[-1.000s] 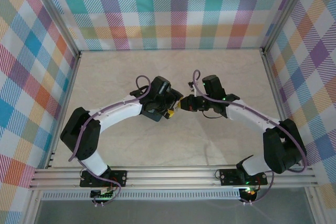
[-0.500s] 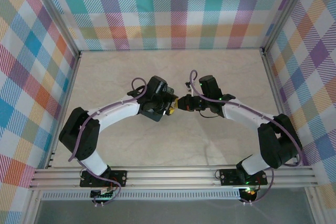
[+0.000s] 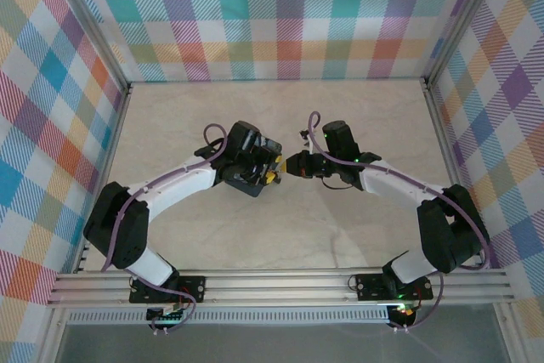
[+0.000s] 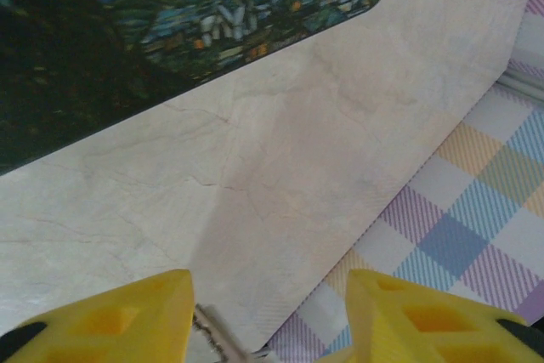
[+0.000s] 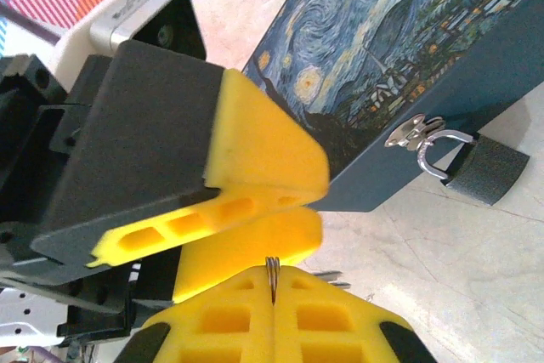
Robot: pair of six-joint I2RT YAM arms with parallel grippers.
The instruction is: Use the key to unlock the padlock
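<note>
Matt dark grey padlock (image 5: 487,172), shiny metal clasp (image 5: 411,132), glossy painted tin (image 5: 399,57), matt yellow plastic fingers (image 5: 246,319), smooth marble-look tabletop (image 4: 280,176)

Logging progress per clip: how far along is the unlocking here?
Done: the right gripper has the key pinched by its ring. In hand: getting it across to the padlock. Left: the padlock hangs shut on the hasp of the tin, nothing inserted or turned.

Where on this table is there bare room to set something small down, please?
The widest bare stretch of table runs from the arms to the back wall; another lies between the arms and the near rail. The centre is crowded: the left gripper and the right gripper, shut on the key, meet beside the tin and padlock.
</note>
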